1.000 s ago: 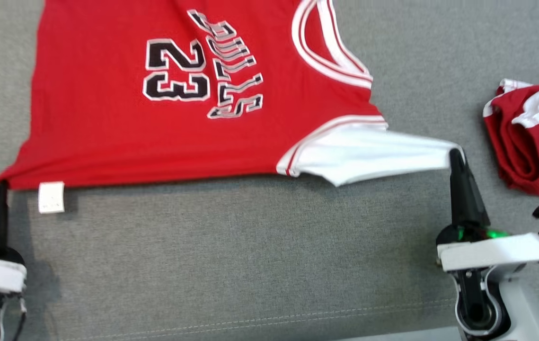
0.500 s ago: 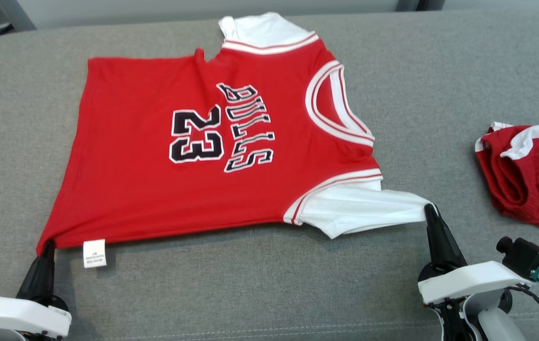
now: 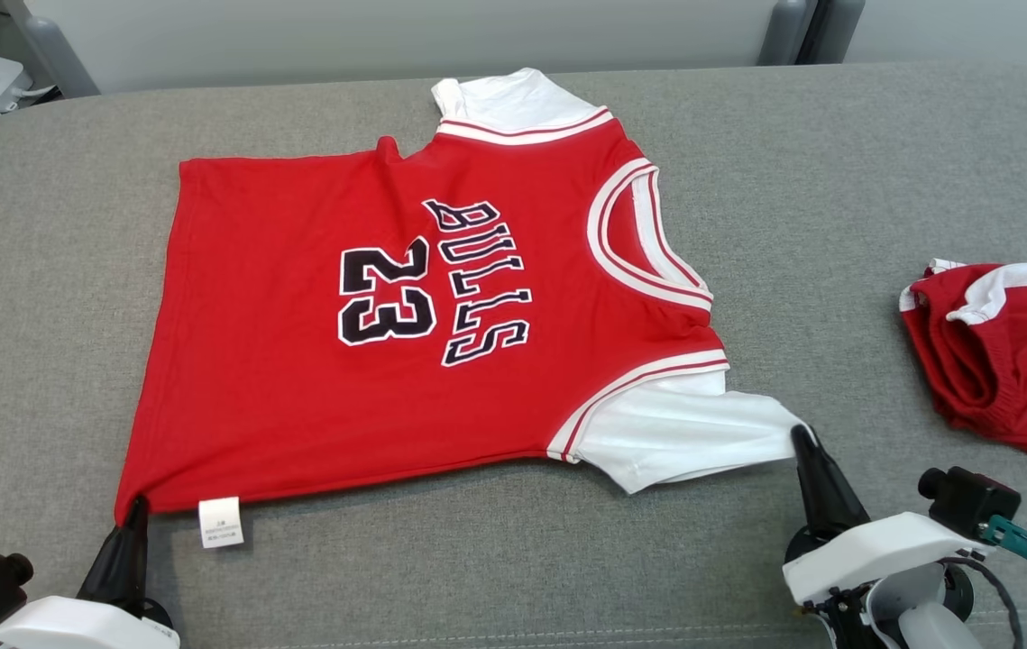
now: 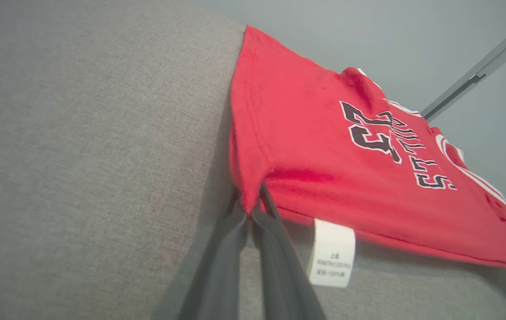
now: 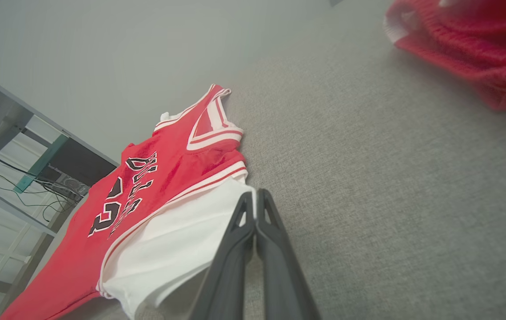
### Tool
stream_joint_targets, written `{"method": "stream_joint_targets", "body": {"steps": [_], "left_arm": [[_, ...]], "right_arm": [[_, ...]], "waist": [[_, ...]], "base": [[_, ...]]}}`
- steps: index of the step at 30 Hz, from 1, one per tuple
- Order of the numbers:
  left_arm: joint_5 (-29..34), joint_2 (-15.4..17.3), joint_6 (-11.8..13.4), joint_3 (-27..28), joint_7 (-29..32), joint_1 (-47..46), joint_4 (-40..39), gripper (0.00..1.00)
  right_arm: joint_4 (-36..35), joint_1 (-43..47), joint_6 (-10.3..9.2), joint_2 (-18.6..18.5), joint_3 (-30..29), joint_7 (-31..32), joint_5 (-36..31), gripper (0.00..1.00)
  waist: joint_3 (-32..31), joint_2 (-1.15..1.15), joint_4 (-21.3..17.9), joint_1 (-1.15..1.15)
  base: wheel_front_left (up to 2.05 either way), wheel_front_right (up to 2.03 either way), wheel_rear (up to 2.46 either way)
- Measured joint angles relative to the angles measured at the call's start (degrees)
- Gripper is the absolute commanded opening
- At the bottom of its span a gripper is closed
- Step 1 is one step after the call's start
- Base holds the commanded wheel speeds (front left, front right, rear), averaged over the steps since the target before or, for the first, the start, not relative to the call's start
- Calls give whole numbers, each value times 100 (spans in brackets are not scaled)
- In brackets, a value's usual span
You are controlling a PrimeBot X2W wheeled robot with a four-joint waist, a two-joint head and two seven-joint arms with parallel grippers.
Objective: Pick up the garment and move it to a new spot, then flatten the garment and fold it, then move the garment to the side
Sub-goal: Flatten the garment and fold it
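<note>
A red jersey (image 3: 297, 361) with black "BULLS 23" lettering and white sleeves lies spread on the grey cushion (image 3: 495, 559), neck to the right. My left gripper (image 3: 136, 507) is shut on the jersey's near hem corner (image 4: 248, 202), next to a white label (image 4: 332, 253). My right gripper (image 3: 802, 434) is shut on the tip of the near white sleeve (image 5: 248, 198). The jersey (image 5: 146, 178) lies nearly flat, with a small pucker at its far edge (image 3: 387, 149).
A second red and white garment (image 3: 1000, 361) lies bunched at the right edge of the cushion, also seen as the bunched garment (image 5: 466, 49). Grey cushion stretches between it and the jersey. A shelf frame with cables (image 5: 21, 178) stands beyond the cushion.
The head camera tilted up, so the whole jersey and the far cushion edge came into view. Both grippers kept their hold, and the jersey's near edge looks less taut.
</note>
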Motion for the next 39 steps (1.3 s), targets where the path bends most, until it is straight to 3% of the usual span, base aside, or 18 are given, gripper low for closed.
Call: {"method": "stream_joint_targets", "body": {"steps": [1, 2, 3, 4, 5, 6, 14, 20, 30, 39], "left_arm": [[1, 16, 0, -45, 0, 0, -5, 53], [1, 30, 1, -78, 0, 0, -15, 40], [1, 47, 1, -125, 0, 0, -16, 39], [1, 52, 1, -158, 0, 1, -13, 47], [2, 57, 1, -194, 0, 3, -5, 96], [1, 58, 1, -219, 0, 9, 24, 100], [265, 9, 8, -169, 0, 148, 305, 100], [904, -190, 8, 417, 0, 283, 282, 100], [2317, -673, 8, 1460, 0, 592, -622, 100], [2880, -845, 8, 1549, -1, 839, -1298, 100]], "right_arm": [[9, 0, 0, -5, 23, 29, -51, 0], [16, 1, 0, -9, 48, 62, -127, 0], [16, 4, 0, -9, 77, 88, -152, 0], [18, 15, 0, -11, 110, 127, -162, 10], [21, 35, 0, -11, 131, 205, -224, 44], [24, 74, 0, -10, 143, 289, -241, 100], [-113, 532, -1, -11, -218, 445, -692, 100], [-378, 643, -1, -9, -542, 62, -1288, 100], [-1394, 642, -1, -5, -881, -269, -2787, 100], [-1969, 900, -1, -1, -682, -271, -3330, 100]], "waist": [[-7, 0, -3, 0], [-16, 0, -4, 0], [-30, 0, -5, 0], [-54, 0, -6, 0], [-79, 0, -7, 0], [-109, 0, -7, 0], [-393, 0, 12, 0], [-601, 0, 57, 0], [-871, 0, 165, 0], [-916, 0, 234, 0]], "base": [[0, 0, 0], [0, 0, 0], [0, 0, 0], [0, 0, 0], [0, 0, 0], [0, 0, 0], [0, 0, 0], [0, 0, 0], [0, 0, 0], [0, 0, 0]]}}
